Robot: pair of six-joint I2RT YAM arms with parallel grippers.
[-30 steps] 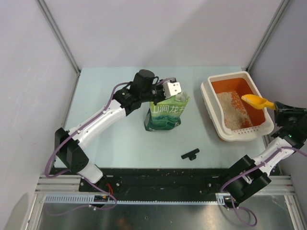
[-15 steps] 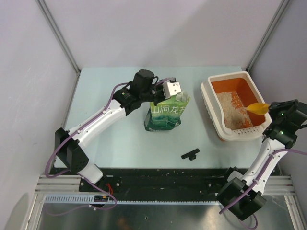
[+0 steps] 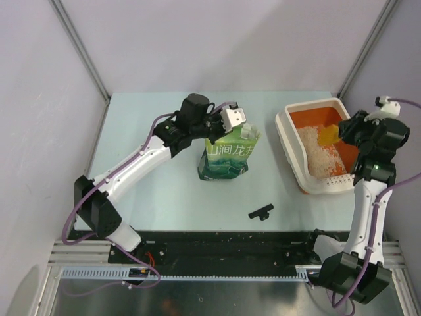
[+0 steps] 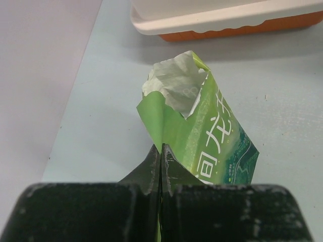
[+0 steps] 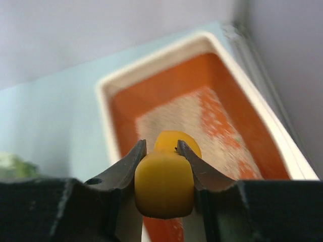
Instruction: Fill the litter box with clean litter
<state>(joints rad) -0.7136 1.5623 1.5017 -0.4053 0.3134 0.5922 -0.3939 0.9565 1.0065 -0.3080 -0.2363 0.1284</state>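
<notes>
Litter box [image 3: 314, 103], far right of the table [image 3: 151, 191]. I log my right gripper [image 5: 160, 145] pinching the yellow-orange scoop [image 5: 164, 186] by its handle, above the box. Clean litter [image 3: 316, 155] heaped along its orange floor. My left gripper [image 4: 160, 151] pressed together on the upright green bag [image 4: 212, 136], mid-table. Black clip [image 3: 260, 212] lies nearer, between the arms.

A green bag [image 3: 227, 161] printed with white characters stands upright on the pale blue table [image 3: 296, 194], directly under the left claw [image 4: 161, 150]. Its top edge is pinched between that claw's tips, and beyond them the torn mouth gapes on a whitish lining. A yellow scoop [image 5: 164, 184] is clamped by its handle in the right claw [image 5: 161, 146], bowl pointing away from it. A small black piece [image 3: 260, 212], perhaps a clip, lies on the table on the near side of both claws, well apart from each.
</notes>
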